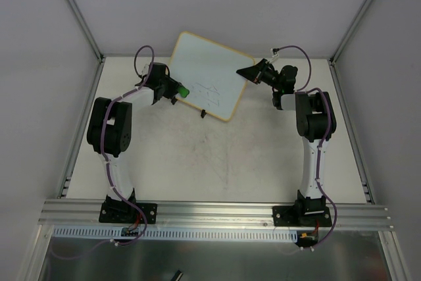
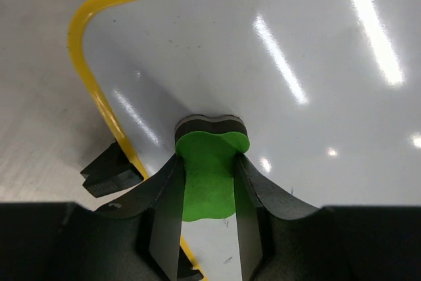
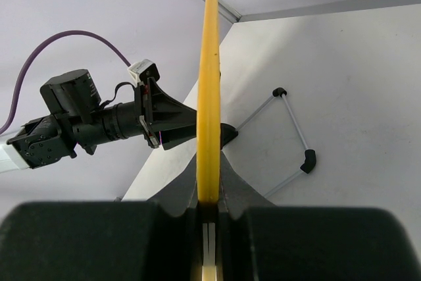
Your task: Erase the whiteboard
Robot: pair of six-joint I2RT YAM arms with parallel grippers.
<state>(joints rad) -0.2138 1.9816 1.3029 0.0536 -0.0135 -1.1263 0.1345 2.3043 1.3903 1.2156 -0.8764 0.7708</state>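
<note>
The whiteboard (image 1: 207,74), glossy white with rounded corners and a thin yellow frame (image 3: 209,97), stands tilted at the far middle of the matte bench (image 1: 230,162). The right pincer (image 1: 250,74) is clamped on its edge. The left pincer (image 2: 208,158) squeezes a soft green eraser (image 2: 209,189) against its face.

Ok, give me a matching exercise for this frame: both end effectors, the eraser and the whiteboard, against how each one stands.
Column 1:
1 left end effector
2 right end effector
3 green eraser
4 whiteboard

Column 2:
A tilted, with faint marks on it
B shut on the whiteboard's edge
C against the board's face
D shut on the eraser

Pairs: 1-D, 2-B, 3-C, 4-A
</note>
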